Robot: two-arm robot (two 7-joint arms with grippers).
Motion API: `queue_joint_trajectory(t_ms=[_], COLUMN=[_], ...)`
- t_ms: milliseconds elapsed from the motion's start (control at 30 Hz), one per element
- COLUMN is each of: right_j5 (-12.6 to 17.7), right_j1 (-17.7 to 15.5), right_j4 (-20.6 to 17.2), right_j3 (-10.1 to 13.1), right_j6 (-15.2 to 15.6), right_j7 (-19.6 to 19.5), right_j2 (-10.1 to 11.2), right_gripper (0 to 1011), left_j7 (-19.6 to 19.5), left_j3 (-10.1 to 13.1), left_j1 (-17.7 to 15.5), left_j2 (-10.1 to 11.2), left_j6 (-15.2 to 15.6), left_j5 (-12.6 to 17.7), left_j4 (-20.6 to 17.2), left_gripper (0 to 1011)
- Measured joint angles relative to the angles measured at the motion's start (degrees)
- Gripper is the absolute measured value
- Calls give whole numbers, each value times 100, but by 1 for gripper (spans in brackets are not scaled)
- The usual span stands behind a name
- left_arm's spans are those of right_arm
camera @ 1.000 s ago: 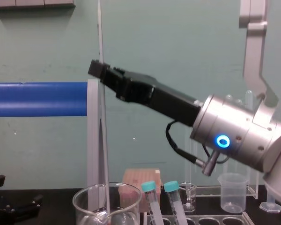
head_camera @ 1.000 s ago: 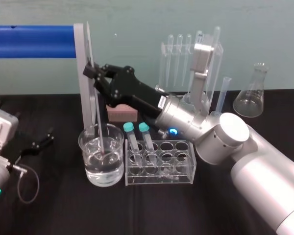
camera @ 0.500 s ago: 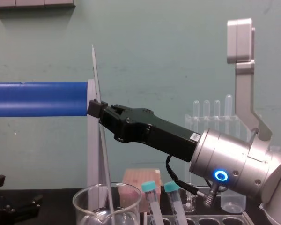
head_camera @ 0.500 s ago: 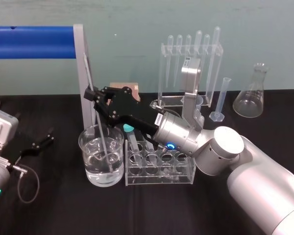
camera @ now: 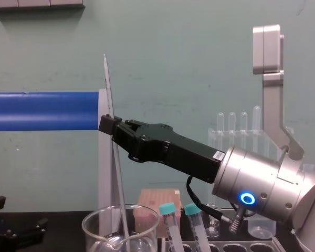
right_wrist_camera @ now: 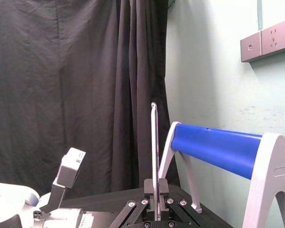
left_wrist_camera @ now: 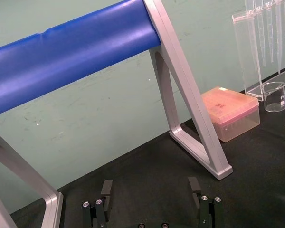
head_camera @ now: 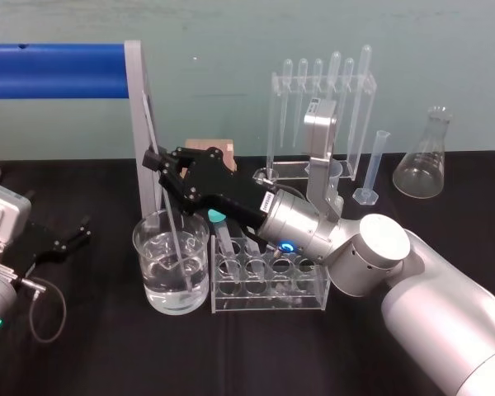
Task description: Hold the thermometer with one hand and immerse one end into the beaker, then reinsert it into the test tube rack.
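**Right gripper holds the thermometer dipped in the beaker**

The right gripper (head_camera: 154, 159) sits left of centre in the head view. Its black fingers are closed tight on the thermometer (camera: 108, 89), pinching it partway up the rod. The thermometer stands nearly upright, its top leaning slightly toward the left of the frame. Its lower end is down inside the beaker (head_camera: 145, 264), in the water. Whether it touches the bottom cannot be told.

From the fingers, the long black gripper body slopes down and to the right to a silver wrist (head_camera: 297, 221) with a glowing blue ring (head_camera: 289, 246). This wrist hangs over the test tube rack (head_camera: 268, 285), which stands just right of the beaker and holds two teal-capped tubes (camera: 167, 209). The silver forearm runs on to the lower right corner.

The left gripper (head_camera: 82, 231) hovers at the far left above the black counter (head_camera: 107, 346), fingers spread apart and holding nothing.
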Motion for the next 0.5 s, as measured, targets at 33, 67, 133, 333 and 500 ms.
queue_joint_trajectory(t_ms=[33,67,133,333,500], right_j5=[-1,-2,-8,-26,-44], right_j1=[0,0,0,-1,-11], right_j4=[-3,-6,-13,-28,-55], right_j3=[2,6,13,19,19], right_j6=[6,11,26,39,57], right_j7=[3,5,8,37,55], right_j2=[0,1,5,31,51], right_gripper=[57,57,57,57,57], left_j7=[0,0,0,0,0], left_j3=[0,0,0,0,0], left_j1=[0,0,0,0,0], left_j2=[0,0,0,0,0], left_j6=[0,0,0,0,0], left_j5=[0,0,0,0,0], left_j4=[0,0,0,0,0], left_gripper=[1008,1008,1008,1008,1008])
